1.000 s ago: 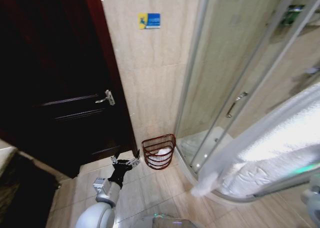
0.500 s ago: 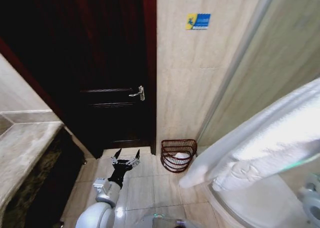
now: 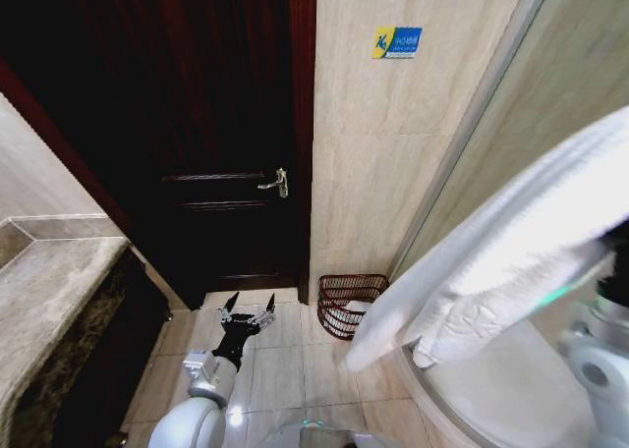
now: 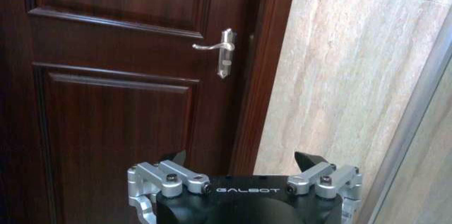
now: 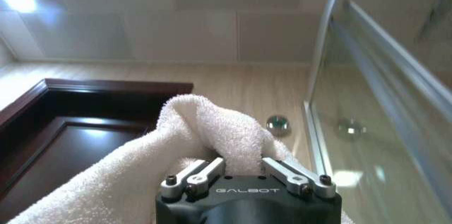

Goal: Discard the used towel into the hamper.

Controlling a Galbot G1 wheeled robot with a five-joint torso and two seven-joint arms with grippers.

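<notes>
A long white towel (image 3: 511,261) hangs folded across the right of the head view, from the upper right edge down toward the floor. In the right wrist view my right gripper (image 5: 244,168) is shut on a bunched fold of the towel (image 5: 211,134), held well below the ceiling. The hamper (image 3: 352,304), a small reddish-brown wire basket with something white inside, stands on the floor against the tiled wall, partly behind the towel's low end. My left gripper (image 3: 247,313) hangs low over the floor tiles left of the hamper, open and holding nothing. Its fingers (image 4: 173,160) point toward the door.
A dark wooden door (image 3: 197,153) with a silver lever handle (image 4: 219,54) fills the left. A stone counter (image 3: 49,301) runs along the far left. The glass shower enclosure (image 3: 491,124) and its raised base (image 3: 491,399) stand at the right.
The camera has swung further left, so door and counter now show and the shower slid right. The towel has shifted across the view. The left gripper keeps its pose.
</notes>
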